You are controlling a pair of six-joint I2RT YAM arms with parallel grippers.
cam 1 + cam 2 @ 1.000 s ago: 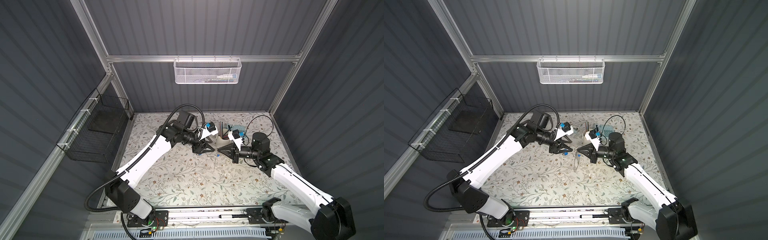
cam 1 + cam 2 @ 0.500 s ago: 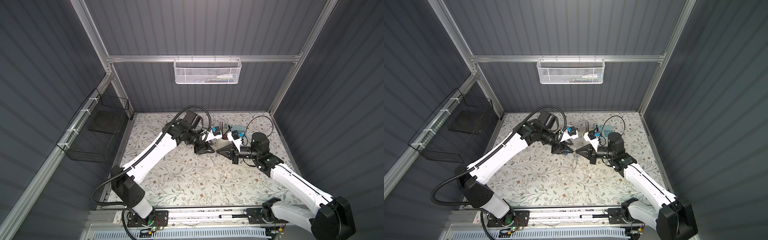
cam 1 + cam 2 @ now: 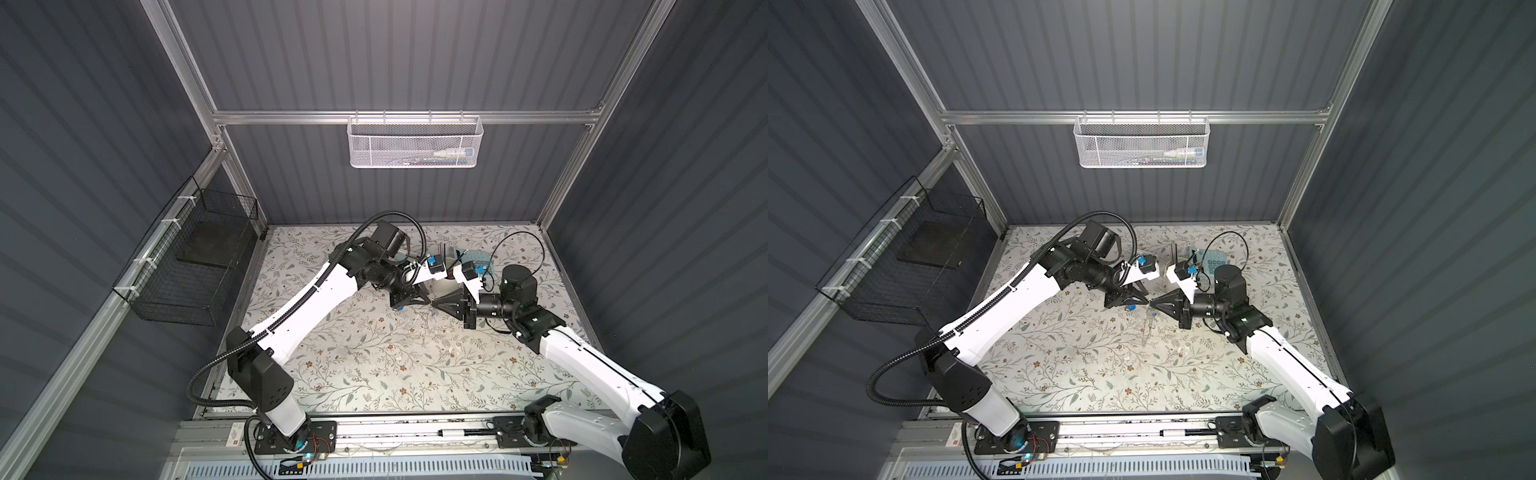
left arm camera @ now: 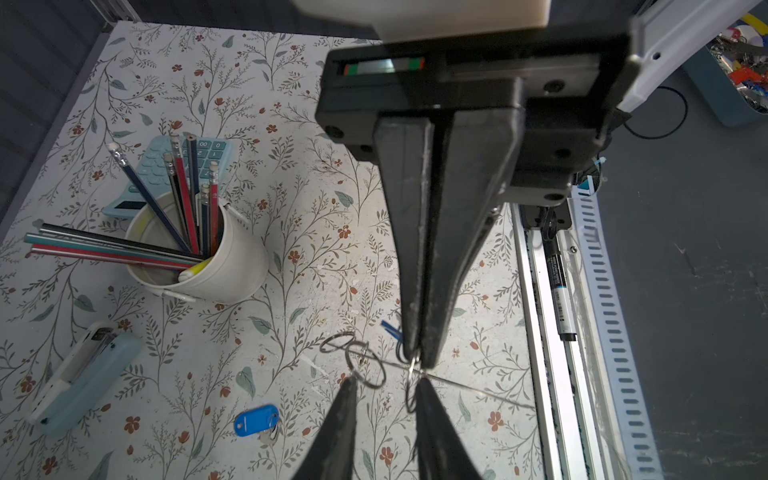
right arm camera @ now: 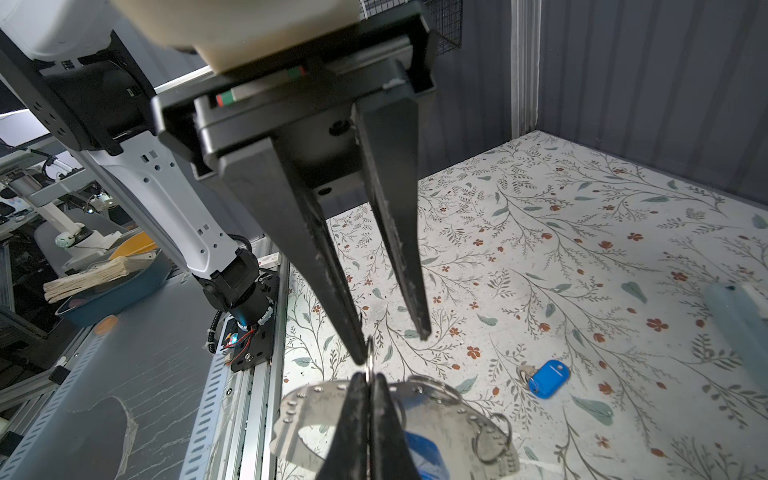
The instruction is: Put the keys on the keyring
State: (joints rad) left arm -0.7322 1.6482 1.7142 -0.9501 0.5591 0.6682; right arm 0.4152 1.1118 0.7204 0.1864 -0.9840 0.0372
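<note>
Floral mat (image 4: 291, 124), keyring (image 5: 453, 419) partly behind jaws

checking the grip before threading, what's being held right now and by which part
The right pincer is shut on the keyring, pinching its rim. The left pincer is open and grips nothing.

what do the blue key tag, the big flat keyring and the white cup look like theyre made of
Blue key tag: plastic, by its glossy, saturated, rounded shell.
Keyring: probably thin sheet metal, dull grey with a soft sheen and small studs.
White cup: unclear, painted metal or plastic; smooth, matte wall.
</note>
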